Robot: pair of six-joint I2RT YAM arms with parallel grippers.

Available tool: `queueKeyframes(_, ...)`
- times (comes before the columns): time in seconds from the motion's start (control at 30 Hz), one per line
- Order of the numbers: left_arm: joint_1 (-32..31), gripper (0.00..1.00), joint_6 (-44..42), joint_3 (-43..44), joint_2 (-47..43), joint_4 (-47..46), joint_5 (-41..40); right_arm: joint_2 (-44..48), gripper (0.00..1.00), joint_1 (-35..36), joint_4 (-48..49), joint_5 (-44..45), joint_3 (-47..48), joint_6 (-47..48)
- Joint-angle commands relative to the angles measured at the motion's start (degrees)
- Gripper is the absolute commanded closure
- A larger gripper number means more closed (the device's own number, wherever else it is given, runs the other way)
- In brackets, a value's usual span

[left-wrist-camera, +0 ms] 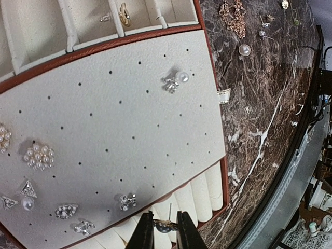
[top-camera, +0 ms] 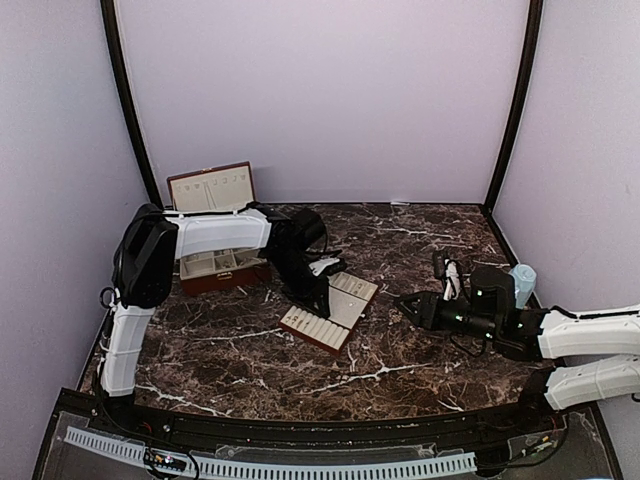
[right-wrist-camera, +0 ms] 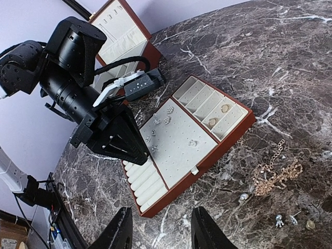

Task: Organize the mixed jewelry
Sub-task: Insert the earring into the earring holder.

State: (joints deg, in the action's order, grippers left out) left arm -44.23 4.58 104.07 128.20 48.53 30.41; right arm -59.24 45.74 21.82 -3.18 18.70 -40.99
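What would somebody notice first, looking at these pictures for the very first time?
The left hand pinches a small stud earring just above the cream pin panel of the reddish-brown case at mid-table. Next comes the tangled gold chain with a few loose studs on the dark marble beside the case. The open right hand hovers nearby.

Left gripper (right-wrist-camera: 141,153): pointing down at the tray's rolled end.
Tray (right-wrist-camera: 223,145): lying on the marble table (right-wrist-camera: 259,62), carrying sparkling studs on its dotted panel.
Gold chain (right-wrist-camera: 275,174): lying bunched beside the tray.
Pearl stud (right-wrist-camera: 243,196), small studs (right-wrist-camera: 280,222): lying loose near the chain.
Right gripper (right-wrist-camera: 162,215): hanging with fingers apart.
Box (right-wrist-camera: 127,39): standing open behind the left arm.
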Motion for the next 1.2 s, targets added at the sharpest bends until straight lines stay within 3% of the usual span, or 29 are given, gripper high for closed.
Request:
queueKeyframes(0.0,0.2,0.91,-1.2,1.8,0.1,2.0,-1.0,1.2,0.61,-0.1,0.2,0.9,-0.7,0.1)
queueKeyframes(1.17,0.2,0.91,-2.3,5.9,3.6,5.4,-3.1,1.4,0.61,-0.1,-0.9,1.1,-1.1,0.0)
